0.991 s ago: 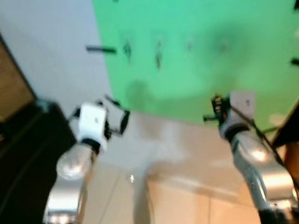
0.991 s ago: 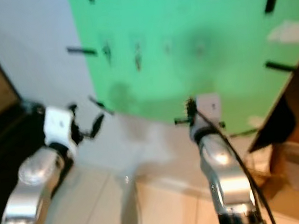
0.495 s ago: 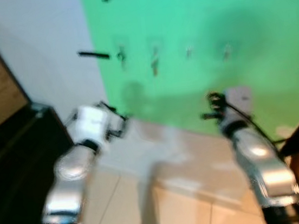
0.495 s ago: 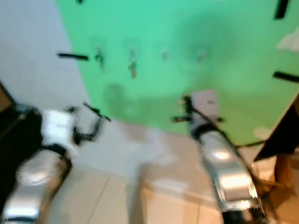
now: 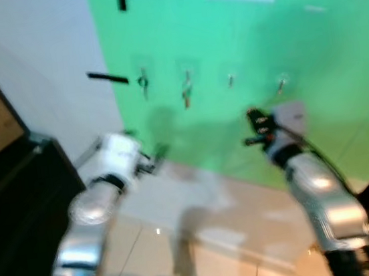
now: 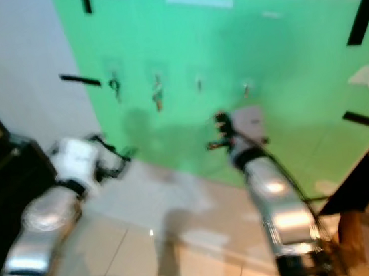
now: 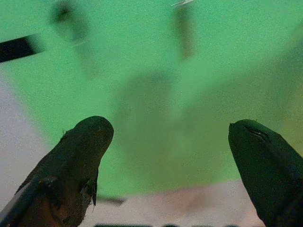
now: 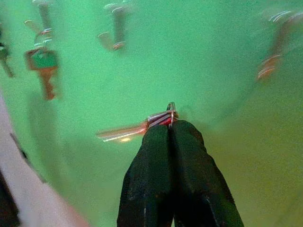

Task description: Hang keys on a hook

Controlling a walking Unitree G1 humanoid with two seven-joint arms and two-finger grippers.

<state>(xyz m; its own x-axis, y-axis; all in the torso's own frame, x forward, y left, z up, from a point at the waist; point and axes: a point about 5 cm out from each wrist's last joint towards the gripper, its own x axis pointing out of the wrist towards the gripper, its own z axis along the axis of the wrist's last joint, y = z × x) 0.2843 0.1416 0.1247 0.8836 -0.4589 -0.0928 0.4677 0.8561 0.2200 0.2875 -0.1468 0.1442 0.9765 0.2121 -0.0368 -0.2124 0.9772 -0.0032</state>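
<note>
A: Left eye view — what's biggest?

B: A green board on the wall, from about 10 o'clock across to 3. Four hooks run along it; the two toward 10 o'clock each carry a key, the next two, hook and hook, look bare, though blur makes it hard to be sure.

A: And the arms?

B: Both raised toward the board. The right claw sits near centre, just under the bare hooks, its fingers pressed together on the keys. The left claw is at 9 o'clock, fingers spread wide, holding nothing.

A: How will the keys handle?

B: I'd judge light, hard metal, loose on the ring, so they'll swing and could slip. The pinch is at the ring, blade sticking sideways; the ring's open loop needs to stay free to pass over a hook tip.
</note>
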